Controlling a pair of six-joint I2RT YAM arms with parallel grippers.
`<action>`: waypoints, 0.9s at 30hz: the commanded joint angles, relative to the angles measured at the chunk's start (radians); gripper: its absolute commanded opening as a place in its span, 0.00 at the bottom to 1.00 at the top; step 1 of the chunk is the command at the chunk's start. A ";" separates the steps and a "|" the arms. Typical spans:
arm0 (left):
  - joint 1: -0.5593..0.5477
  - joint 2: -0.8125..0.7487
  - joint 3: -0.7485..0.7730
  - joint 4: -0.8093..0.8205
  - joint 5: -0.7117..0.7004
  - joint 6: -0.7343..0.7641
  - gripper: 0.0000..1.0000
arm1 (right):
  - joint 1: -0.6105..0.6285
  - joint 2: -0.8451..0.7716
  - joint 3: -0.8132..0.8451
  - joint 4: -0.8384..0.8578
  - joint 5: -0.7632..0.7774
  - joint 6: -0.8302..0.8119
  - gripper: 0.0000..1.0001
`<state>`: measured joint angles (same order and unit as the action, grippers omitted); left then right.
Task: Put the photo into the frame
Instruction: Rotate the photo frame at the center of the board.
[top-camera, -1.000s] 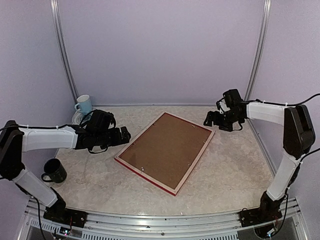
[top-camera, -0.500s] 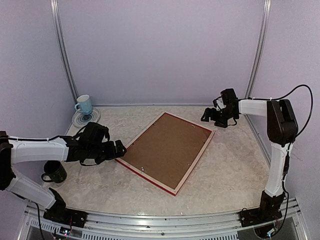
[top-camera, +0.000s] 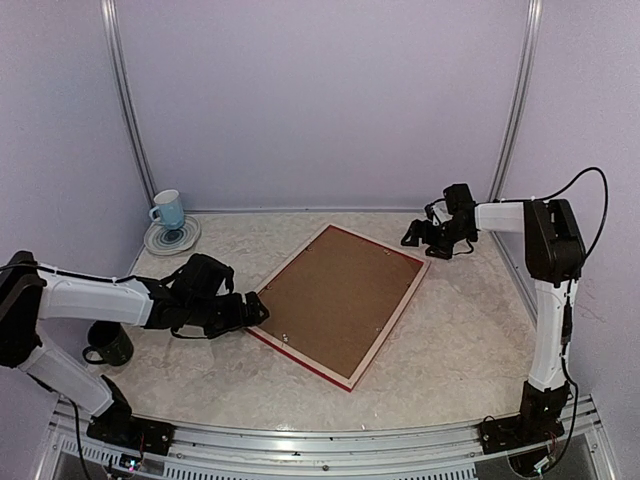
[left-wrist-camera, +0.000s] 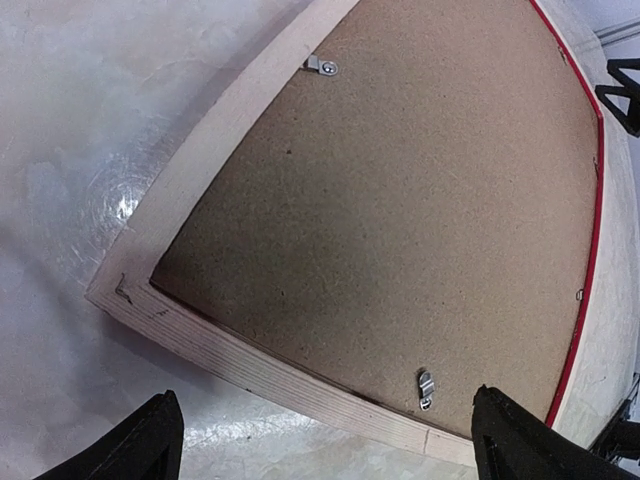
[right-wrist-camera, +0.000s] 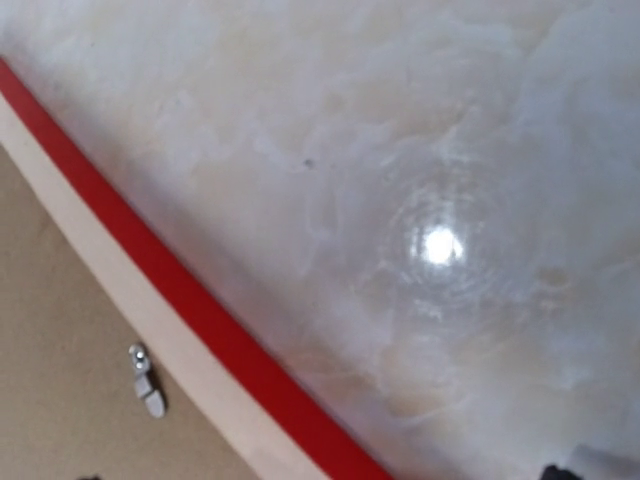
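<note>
**Frame face down mid-tabletop, an open gripper at each of two opposite corners**

The frame (top-camera: 388, 322) lies flat in the middle of the tabletop (top-camera: 470, 340), pale wood back up, with red showing along the outer edges and the inner edge of the far bars. The brown backing board (top-camera: 335, 300) sits inside it. Small metal clips (left-wrist-camera: 426, 388) lie on the board just inside the bars. The photo is not visible in any view, and I cannot tell whether it is under the board.

Key relation: the frame is turned diagonally, with its long axis running from the near-left of the tabletop toward the far-right corner. The grippers are at diagonally opposite corners.
- The left gripper (top-camera: 250, 312) is low at the corner nearest the left edge, fingers spread wide and holding nothing. In its wrist view the short end bar runs across just ahead of the gap, and the corner lies toward the left finger.
- The right gripper (top-camera: 415, 238) is just beside the frame corner closest to the tabletop's far-right corner, jaws wide and nothing between them. Its wrist view looks down on the red edge and bare tabletop, with only a sliver of one finger at the bottom corner. I cannot tell from the top view whether it touches the frame.

Judgement: both arms are about equally close to their own corners. The left is better lined up, since the end bar is already in front of its open fingers. With the board in and the back up, the next move likely works on a corner or a clip. The thin bar lying flat on the tabletop leaves little for a finger to get under, so a slip or a push that slides the frame is the risk.
</note>
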<state>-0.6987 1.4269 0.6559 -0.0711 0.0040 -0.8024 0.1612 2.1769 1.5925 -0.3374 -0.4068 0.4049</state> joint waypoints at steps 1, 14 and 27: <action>-0.015 0.039 0.026 0.031 0.028 -0.009 0.99 | -0.006 0.022 0.017 0.017 -0.021 -0.019 0.95; -0.016 0.128 0.072 0.063 0.024 -0.007 0.99 | -0.005 0.002 -0.070 0.065 -0.080 0.020 0.92; 0.029 0.166 0.093 0.097 0.021 0.022 0.99 | 0.035 -0.134 -0.262 0.114 -0.058 0.045 0.92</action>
<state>-0.6880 1.5787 0.7242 -0.0364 0.0196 -0.8036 0.1650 2.1017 1.3933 -0.1905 -0.4629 0.4206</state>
